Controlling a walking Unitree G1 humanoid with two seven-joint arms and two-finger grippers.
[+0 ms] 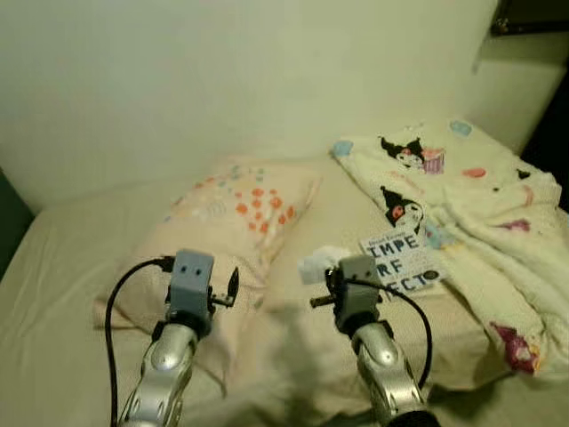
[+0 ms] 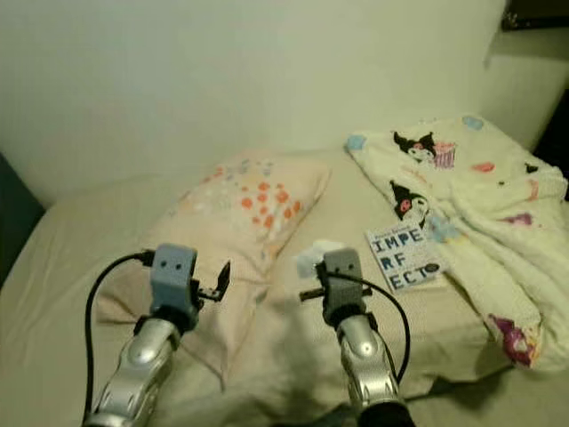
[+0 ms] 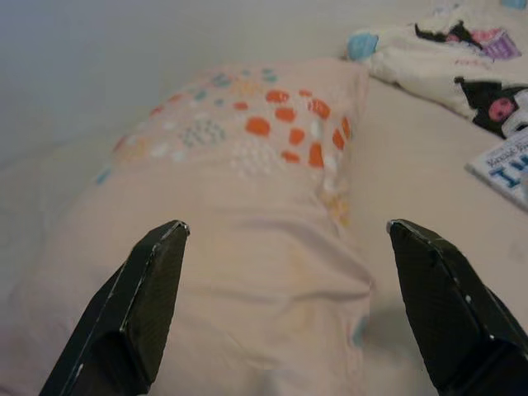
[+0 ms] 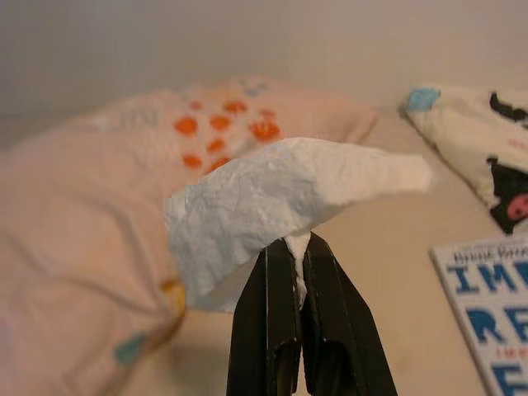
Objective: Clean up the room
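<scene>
A bed with a plain cream sheet takes up most of the room in sight, pushed against a bare pale wall that runs behind it. A peach pillow with orange and blue dots lies across the middle of the bed. To its right a white blanket printed with cartoon figures is bunched in loose folds toward the bed's right edge, and a book with big blue letters on its cover lies flat just beside the blanket, between it and the pillow. A dark shelf corner shows high on the right.

The right gripper has its two black fingers pressed together on a crumpled white tissue, which it holds up above the sheet between the pillow and the book, the paper fanning out past the fingertips. The left gripper hangs above the near end of the pillow with its fingers spread wide apart and nothing between them
</scene>
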